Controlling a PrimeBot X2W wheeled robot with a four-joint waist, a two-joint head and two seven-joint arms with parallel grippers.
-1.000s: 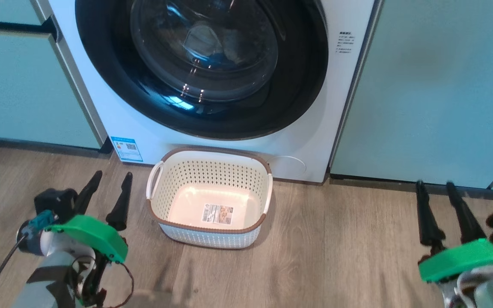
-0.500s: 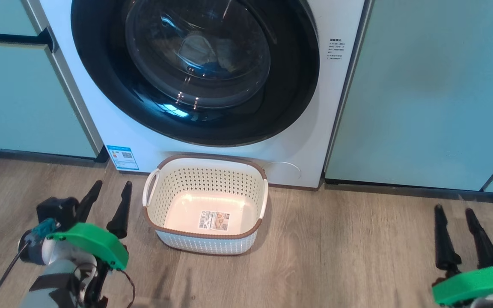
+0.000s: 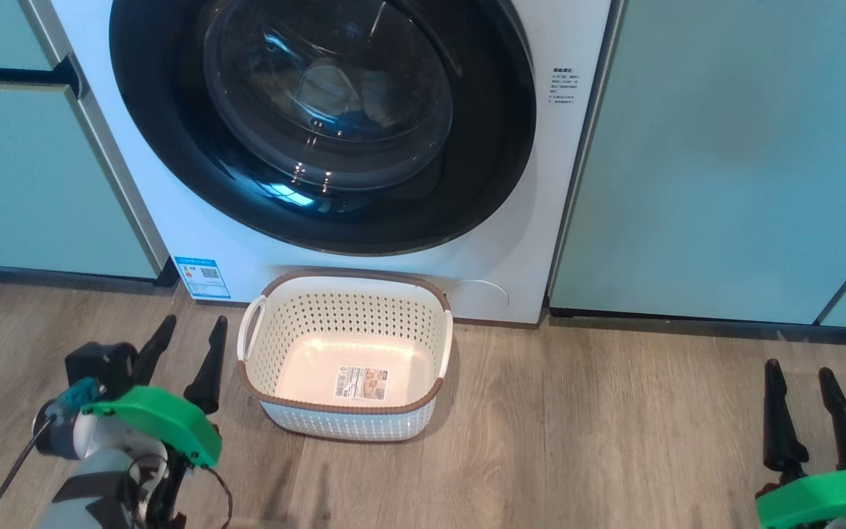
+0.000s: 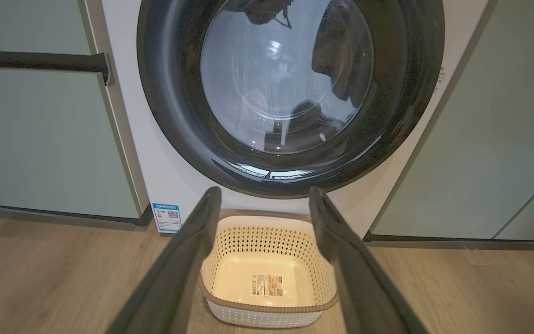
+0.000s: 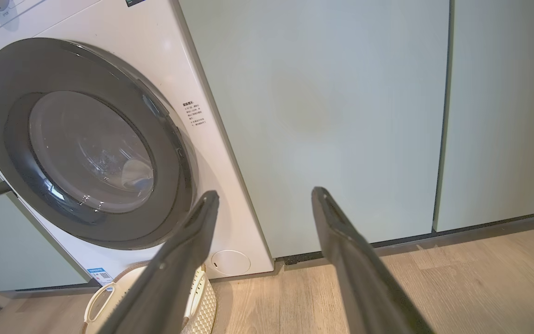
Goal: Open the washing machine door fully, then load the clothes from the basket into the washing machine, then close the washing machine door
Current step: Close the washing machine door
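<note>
The washing machine [image 3: 518,242] is white, and its round black-rimmed door [image 3: 173,169] is shut. Through the glass I see pale clothes [image 3: 331,84] with a bit of blue inside the drum. The cream basket [image 3: 349,406] stands on the floor against the machine's front, holding nothing but a label on its bottom. My left gripper [image 3: 194,321] is open just left of the basket. My right gripper [image 3: 798,367] is open far to the right, over the floor. In the left wrist view the left gripper [image 4: 264,190] points at the door [image 4: 169,116] above the basket [image 4: 267,232]. The right gripper [image 5: 262,192] is open in its own wrist view.
Pale-green cabinet doors [image 3: 724,162] flank the machine on the right and on the left [image 3: 19,184]. A blue sticker [image 3: 203,277] and a round cover [image 3: 478,295] sit low on the machine's front. Wood floor [image 3: 599,441] stretches between basket and right gripper.
The head camera has shifted, so the whole scene slides down and left. My right gripper now sits lower and further right in the view. Both grippers stay open.
</note>
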